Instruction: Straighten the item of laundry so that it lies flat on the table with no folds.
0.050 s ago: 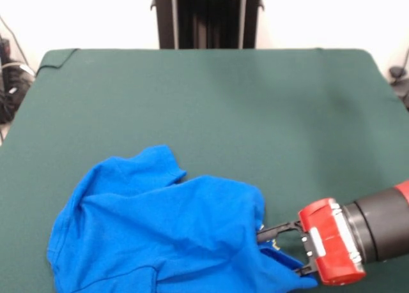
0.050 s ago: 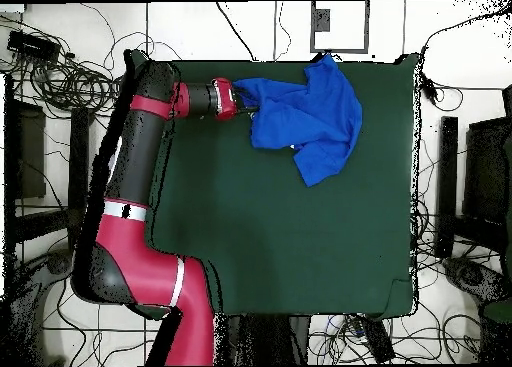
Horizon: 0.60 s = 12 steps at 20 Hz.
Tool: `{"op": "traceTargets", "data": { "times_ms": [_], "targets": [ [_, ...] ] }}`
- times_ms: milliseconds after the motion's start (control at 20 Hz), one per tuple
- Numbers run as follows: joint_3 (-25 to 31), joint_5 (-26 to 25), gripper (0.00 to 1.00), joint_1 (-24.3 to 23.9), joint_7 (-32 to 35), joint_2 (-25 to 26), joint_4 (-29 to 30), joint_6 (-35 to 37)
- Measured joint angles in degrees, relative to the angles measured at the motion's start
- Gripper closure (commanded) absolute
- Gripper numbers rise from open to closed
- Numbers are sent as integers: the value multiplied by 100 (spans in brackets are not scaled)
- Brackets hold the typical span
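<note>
The T-shirt [image 1: 160, 232] lies crumpled in the lower left and lower centre of the front view, on the green table [image 1: 211, 101]. Its right-hand edge reaches the gripper [image 1: 281, 248], which comes in from the lower right of the frame. The two black fingers [image 1: 278, 230] point left and are open around a bit of blue cloth at that edge; one finger sits above the fabric, the other at its lower side, near the bottom of the picture. A small bit of white/yellow print shows between them.

In the overhead view the shirt [image 2: 305, 118] is in the upper centre of the frame, close to the table's top edge [image 2: 390, 68], and the gripper [image 2: 246, 99] meets it at its left side.

The shirt is bright blue and not flat. It is bunched w/ several folds and soft ridges. In the front view one lobe, perhaps a sleeve, sticks up toward the upper left of the heap, and seam lines run along the left part. Mostly plain blue side shows.

The red gripper body [image 1: 329, 242] and the black arm [image 1: 383, 224] go out at the right edge. The rest of the table is bare green cloth.
</note>
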Motion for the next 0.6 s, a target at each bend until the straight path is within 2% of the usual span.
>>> {"op": "traceTargets", "data": {
  "times_ms": [350,600],
  "targets": [
    [0,-31,0,-111,0,8,132,-273],
    [45,-341,0,-61,0,12,151,-293]
  ]
}}
